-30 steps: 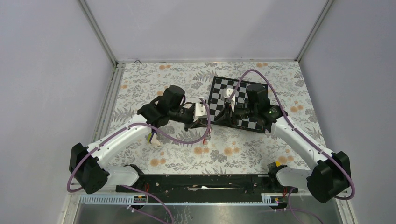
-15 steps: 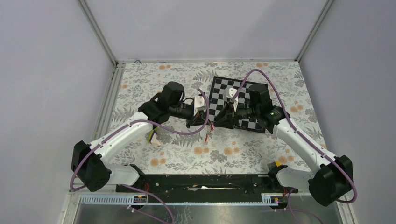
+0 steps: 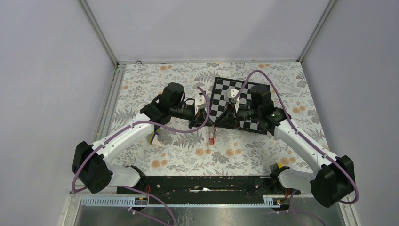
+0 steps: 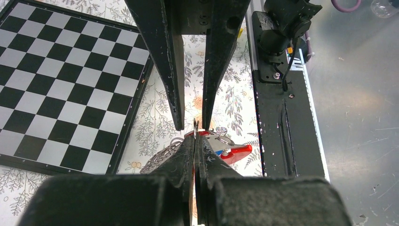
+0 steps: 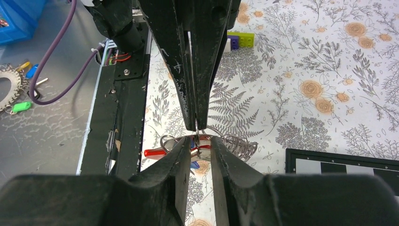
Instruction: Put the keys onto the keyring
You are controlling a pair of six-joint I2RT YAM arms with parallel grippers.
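Two arms meet tip to tip over the flowered cloth [image 3: 155, 84], the key bundle between them

Both arms reach inward, elbows out, wrists about level. The left gripper [image 4: 195, 140] has its matte black fingers pressed together on a thin wire edge of the keyring [image 5: 234, 145], a grey springy coil. The right gripper [image 5: 200, 143] faces it, fingers narrowly apart astride that wire, cloth showing in the gap. The keys [image 4: 235, 151], glossy red and blue plastic tags with small silver rings, show at 6 o'clock of the tips in the top view; hanging or lying, I cannot tell. The chessboard [image 3: 237, 101] lies at 1 o'clock, a studded block [image 3: 153, 140] at 9 o'clock. The blurred near fingers hide how keys and coil join
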